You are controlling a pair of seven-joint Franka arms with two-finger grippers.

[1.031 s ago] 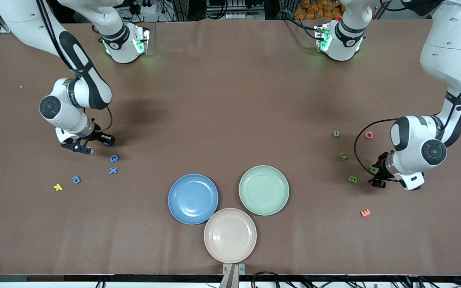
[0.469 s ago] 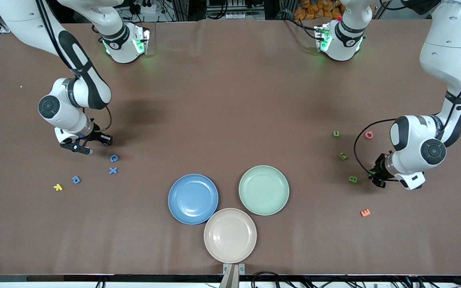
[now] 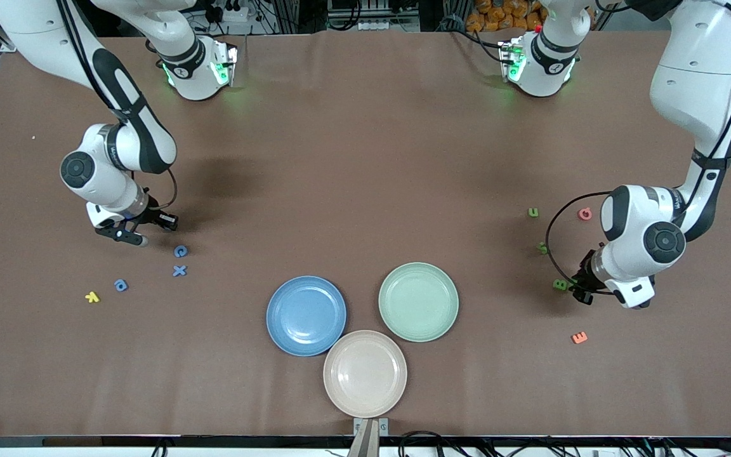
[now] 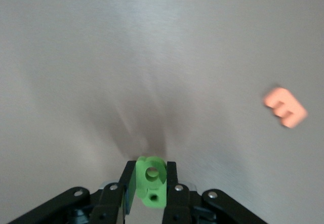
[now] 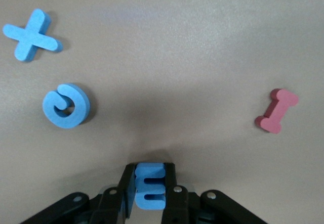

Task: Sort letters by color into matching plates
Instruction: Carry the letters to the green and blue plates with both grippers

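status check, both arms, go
Left gripper shut on green letter. Right gripper shut on blue letter. Plates empty, nothing blocking.

Plates (image 3: 306, 315) matte, smooth. Letters (image 5: 66, 106) foam-like, matte. Table (image 3: 365, 158) covering brown, matte. Arm shells glossy white plastic.

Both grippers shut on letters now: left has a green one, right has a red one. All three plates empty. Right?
One slip: the right gripper holds a blue letter, not red, as the right wrist view shows. The left gripper does hold a green letter, and all three plates are empty.
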